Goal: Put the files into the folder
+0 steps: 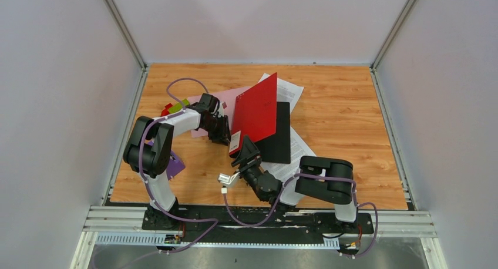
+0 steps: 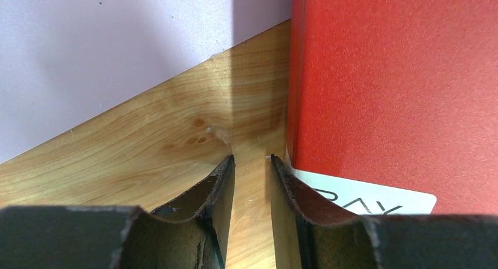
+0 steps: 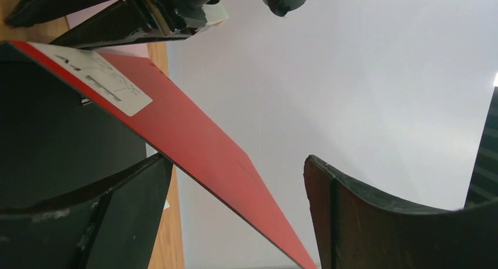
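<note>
Two limp files, both trapped under a half-open folder

You have two files [image 1: 289,94] to move, white printed sheets that are light, floppy and slick on the table [image 1: 352,122]. One pokes out past the far corner of the single red folder [image 1: 255,107], the other at its near right. Take each by a free corner or edge and slide rather than lift, since they will likely buckle. The right gripper [image 1: 246,154] has its jaws wide with the raised stiff cover passing between them, unclamped. The left gripper [image 1: 225,137] has its jaws narrow and empty beside the cover's edge. One pink sheet [image 1: 208,101] lies underneath, as far as the view shows.
</note>
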Controlling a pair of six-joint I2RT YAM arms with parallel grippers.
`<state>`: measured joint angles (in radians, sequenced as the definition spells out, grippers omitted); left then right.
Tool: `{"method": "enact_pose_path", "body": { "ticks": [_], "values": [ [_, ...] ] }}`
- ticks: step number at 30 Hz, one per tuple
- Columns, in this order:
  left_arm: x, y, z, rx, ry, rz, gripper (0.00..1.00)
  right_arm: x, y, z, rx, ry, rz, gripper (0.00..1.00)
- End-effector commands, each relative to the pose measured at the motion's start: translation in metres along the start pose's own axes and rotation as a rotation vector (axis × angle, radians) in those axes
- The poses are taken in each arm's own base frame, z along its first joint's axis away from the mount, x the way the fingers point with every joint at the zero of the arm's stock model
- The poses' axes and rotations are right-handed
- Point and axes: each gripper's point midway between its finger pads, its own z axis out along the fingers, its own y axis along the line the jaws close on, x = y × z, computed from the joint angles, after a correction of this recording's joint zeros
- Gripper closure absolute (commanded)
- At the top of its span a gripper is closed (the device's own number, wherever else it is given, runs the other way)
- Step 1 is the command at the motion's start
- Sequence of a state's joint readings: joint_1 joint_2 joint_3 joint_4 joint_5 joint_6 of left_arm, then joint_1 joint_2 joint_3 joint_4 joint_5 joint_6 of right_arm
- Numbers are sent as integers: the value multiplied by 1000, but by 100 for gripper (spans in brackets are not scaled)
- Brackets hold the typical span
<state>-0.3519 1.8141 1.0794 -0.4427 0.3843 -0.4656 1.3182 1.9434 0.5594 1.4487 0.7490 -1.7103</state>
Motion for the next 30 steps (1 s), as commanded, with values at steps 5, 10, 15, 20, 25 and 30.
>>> {"method": "enact_pose_path", "body": {
  "ticks": [5,10,15,20,25,30],
  "values": [
    [16,9,10,-18,36,-4,63,7,-60,14,198,13,189,13],
    [17,8,13,-8,34,-10,63,8,-65,17,214,21,257,9],
    [20,5,17,-2,44,-6,63,3,-69,22,231,9,291,3],
    [22,5,19,-1,44,-1,64,-1,-75,26,248,-6,300,2],
    [26,-1,20,27,45,-6,64,-6,-79,31,259,-40,297,3],
    [22,-11,15,55,26,6,64,-11,-71,31,243,-90,277,4]
  ]
}}
